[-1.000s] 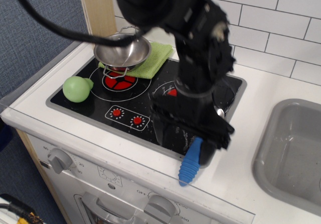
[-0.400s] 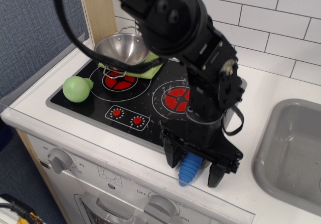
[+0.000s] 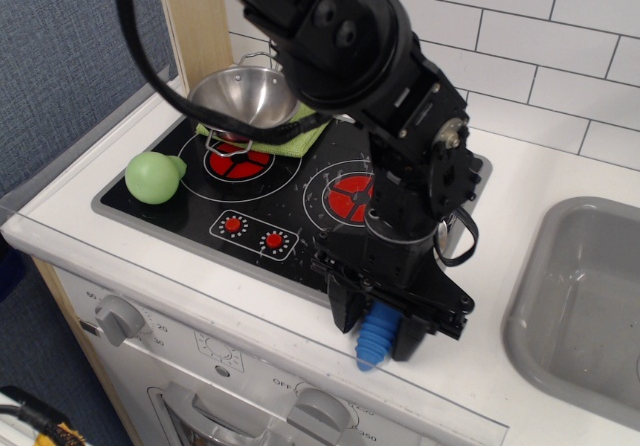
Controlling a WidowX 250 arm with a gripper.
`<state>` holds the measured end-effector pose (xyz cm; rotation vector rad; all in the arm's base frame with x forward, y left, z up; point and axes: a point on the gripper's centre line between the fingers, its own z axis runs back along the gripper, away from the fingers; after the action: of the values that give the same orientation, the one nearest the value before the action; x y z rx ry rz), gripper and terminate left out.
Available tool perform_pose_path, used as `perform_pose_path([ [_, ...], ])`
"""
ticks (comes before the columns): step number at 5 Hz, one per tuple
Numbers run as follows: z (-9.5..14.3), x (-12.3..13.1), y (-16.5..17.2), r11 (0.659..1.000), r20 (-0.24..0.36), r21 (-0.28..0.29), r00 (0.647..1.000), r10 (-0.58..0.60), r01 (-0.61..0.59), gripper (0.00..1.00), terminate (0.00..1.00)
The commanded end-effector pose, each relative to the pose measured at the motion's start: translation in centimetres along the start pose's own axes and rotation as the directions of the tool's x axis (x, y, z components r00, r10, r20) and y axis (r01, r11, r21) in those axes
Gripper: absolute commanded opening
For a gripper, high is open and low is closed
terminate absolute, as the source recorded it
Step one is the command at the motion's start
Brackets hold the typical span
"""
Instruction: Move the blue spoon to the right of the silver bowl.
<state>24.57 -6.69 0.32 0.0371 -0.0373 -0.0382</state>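
The blue spoon (image 3: 376, 336) lies at the front right corner of the toy stove, near the counter's front edge. Only the ribbed blue handle shows; the gripper hides the scoop. My gripper (image 3: 378, 324) points down over the handle, with one finger on each side, not yet closed against it. The silver bowl (image 3: 243, 97) stands at the back left of the stove, partly on a green cloth (image 3: 303, 133), far from the gripper. The arm hides part of the bowl's right rim.
A pale green ball-like toy (image 3: 153, 177) sits on the stove's left edge. The black stove top (image 3: 250, 201) has red burners and two red knobs. A grey sink (image 3: 590, 296) lies at the right. White tiles back the counter.
The gripper came forward and down over the spoon handle. Its fingers then began to close from a wide spread, but not yet onto the handle. The spoon has stayed in place.
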Motion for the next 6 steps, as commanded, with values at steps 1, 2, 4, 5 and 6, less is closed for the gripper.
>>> perform_pose_path([
  [1,1.2,0.0,-0.2,0.997,0.023,-0.001,0.997,-0.073,0.073,0.00,0.00],
  [2,4.0,1.1,-0.4,0.990,0.082,0.032,0.986,-0.142,0.140,0.00,0.00],
  [4,8.0,6.4,5.4,0.995,0.184,0.088,0.981,-0.066,0.050,0.00,0.00],
  [5,7.2,7.8,8.1,0.995,0.179,0.101,0.984,-0.005,-0.014,0.00,0.00],
  [6,5.9,9.2,9.8,0.994,0.156,0.100,0.987,0.026,-0.042,0.00,0.00],
])
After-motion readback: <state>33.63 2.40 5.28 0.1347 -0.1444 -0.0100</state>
